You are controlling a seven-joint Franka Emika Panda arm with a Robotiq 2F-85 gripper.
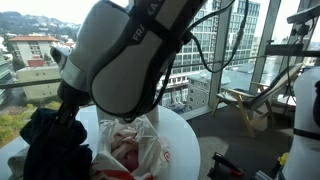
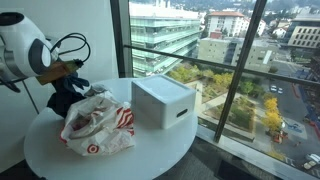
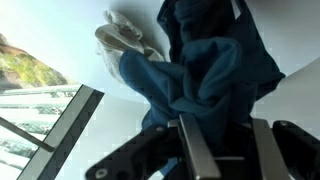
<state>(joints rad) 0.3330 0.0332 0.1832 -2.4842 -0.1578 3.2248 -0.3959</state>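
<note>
My gripper [image 3: 226,150] is shut on a dark blue cloth [image 3: 210,65], which bunches between the two fingers and hangs from them. In an exterior view the gripper [image 2: 62,72] holds the cloth [image 2: 68,96] well above the far left part of the round white table [image 2: 150,152]. A crumpled white plastic bag with red print [image 2: 98,125] lies right beside the cloth; a greyish-white cloth shows in the wrist view [image 3: 125,38]. In an exterior view the arm fills the foreground, with the cloth [image 1: 50,145] and the bag [image 1: 135,150] under it.
A white box with a slot handle [image 2: 162,102] stands on the table to the right of the bag. Floor-to-ceiling windows [image 2: 230,60] run close behind the table. A wooden chair [image 1: 245,105] and dark gear sit on the floor past the table's edge [image 1: 188,135].
</note>
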